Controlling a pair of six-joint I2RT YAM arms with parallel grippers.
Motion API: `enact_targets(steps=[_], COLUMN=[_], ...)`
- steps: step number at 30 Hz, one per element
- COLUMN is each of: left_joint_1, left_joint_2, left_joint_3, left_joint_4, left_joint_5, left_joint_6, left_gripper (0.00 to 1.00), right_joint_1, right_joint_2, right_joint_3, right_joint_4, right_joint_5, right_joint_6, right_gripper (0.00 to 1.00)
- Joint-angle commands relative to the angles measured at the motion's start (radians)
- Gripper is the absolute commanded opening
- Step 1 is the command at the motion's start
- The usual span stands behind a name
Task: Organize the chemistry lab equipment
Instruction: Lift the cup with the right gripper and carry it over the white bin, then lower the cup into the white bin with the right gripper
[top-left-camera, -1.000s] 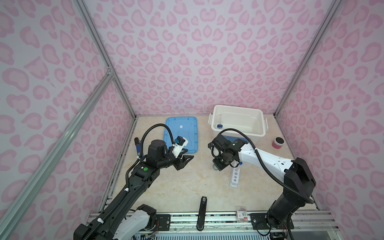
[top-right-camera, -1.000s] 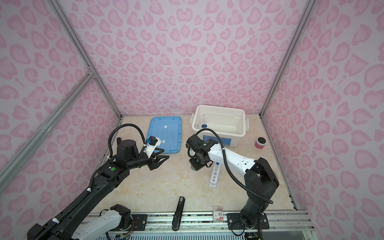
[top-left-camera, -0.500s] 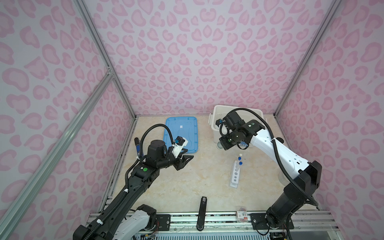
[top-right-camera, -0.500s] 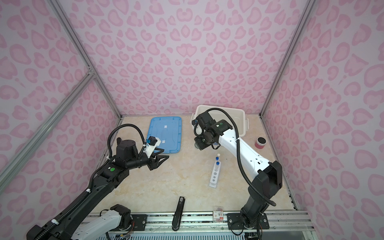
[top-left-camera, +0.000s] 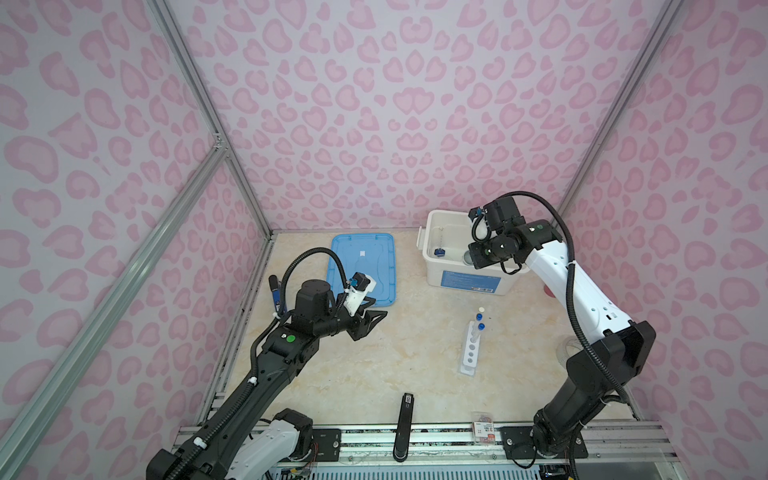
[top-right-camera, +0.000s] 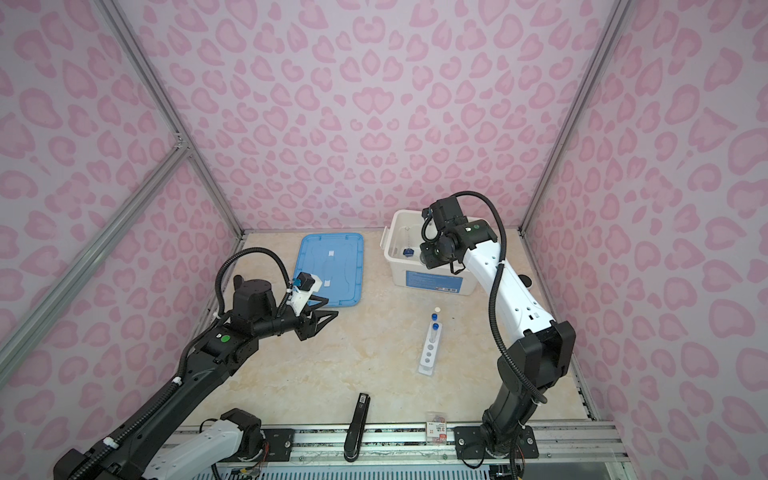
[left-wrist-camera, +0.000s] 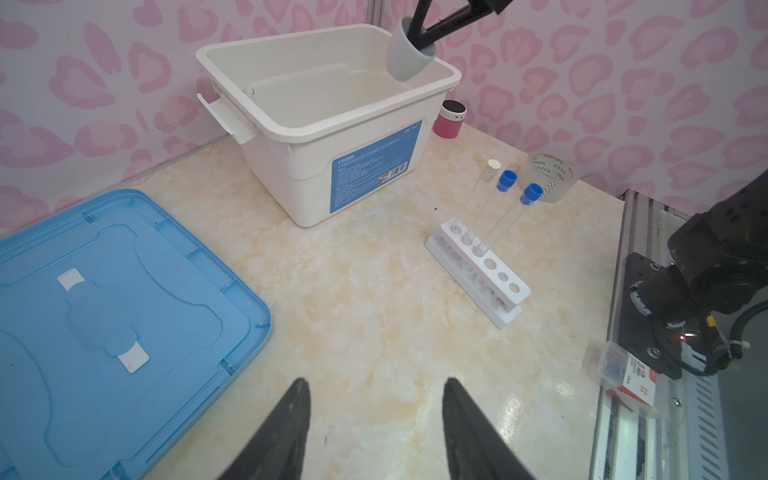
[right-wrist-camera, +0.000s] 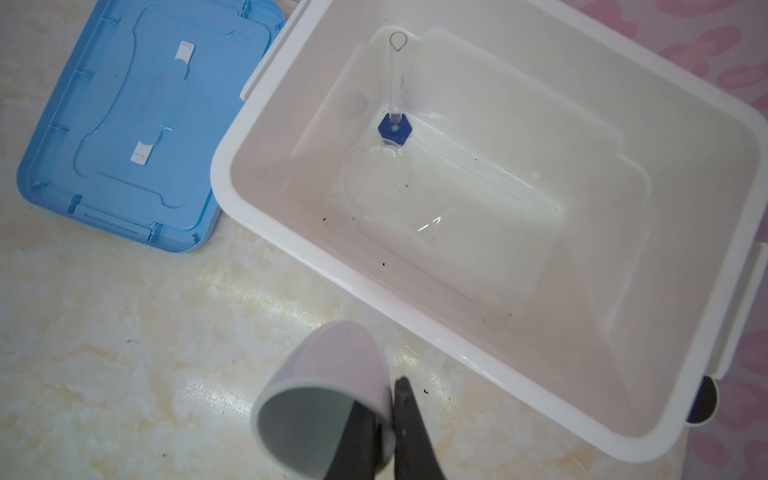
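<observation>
Take the table as a clock face, with 6 o'clock at the arms' bases. At 6, on the front edge, a black stapler-like bar (top-left-camera: 405, 415) lies near a small packet (top-left-camera: 484, 430); at 8 the left gripper (left-wrist-camera: 374, 415) hangs above the bare tabletop (left-wrist-camera: 374, 291), its claw spread and holding nothing.

At 4 the white holed rack (left-wrist-camera: 494, 282) stands on the table; three test tubes (left-wrist-camera: 508, 181) lean in the holes at its far end, two blue-capped and one pale-capped; the three near holes are open. A clear tape roll (left-wrist-camera: 552, 178) sits at 3, by the side wall; a blue-and-black stick (top-left-camera: 274, 291) lies at 9; a blue lid (top-left-camera: 365, 266) lies flat at 11.

At 1 stands the white bin (top-left-camera: 465, 282), uncovered; on its floor rests the small blue-based glass cylinder (right-wrist-camera: 395, 124), with a clear glass vessel (right-wrist-camera: 376, 183) just beside the base.

The right gripper (right-wrist-camera: 380, 399) pinches the wall of the tiny pale cup (right-wrist-camera: 332, 357), one finger inside and one outside; the cup hangs tilted near the middle of the bin's front side, clear of the rim. A pink black-topped can (left-wrist-camera: 449, 120) stands at 2, to the right of the bin.
</observation>
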Motion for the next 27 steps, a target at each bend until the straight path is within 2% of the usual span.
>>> enact_targets(steps=[1, 8, 12, 27], left_joint_1=[0.001, 0.0, 0.0, 0.001], left_joint_2=[0.0, -0.005, -0.005, -0.002], left_joint_3=[0.003, 0.002, 0.0, 0.0], left_joint_4=[0.016, 0.014, 0.014, 0.008], left_joint_5=[0.003, -0.005, -0.007, -0.017], left_joint_6=[0.005, 0.007, 0.008, 0.013], left_gripper=[0.54, 0.54, 0.54, 0.53], right_joint_1=[-0.039, -0.113, -0.147, -0.207], right_joint_2=[0.041, 0.156, 0.225, 0.358], right_joint_3=[0.036, 0.102, 0.158, 0.171], right_joint_4=[0.021, 0.013, -0.015, 0.01], right_joint_5=[0.007, 0.041, 0.02, 0.057], right_joint_6=[-0.02, -0.022, -0.03, -0.021], right_gripper=[0.09, 0.08, 0.09, 0.08])
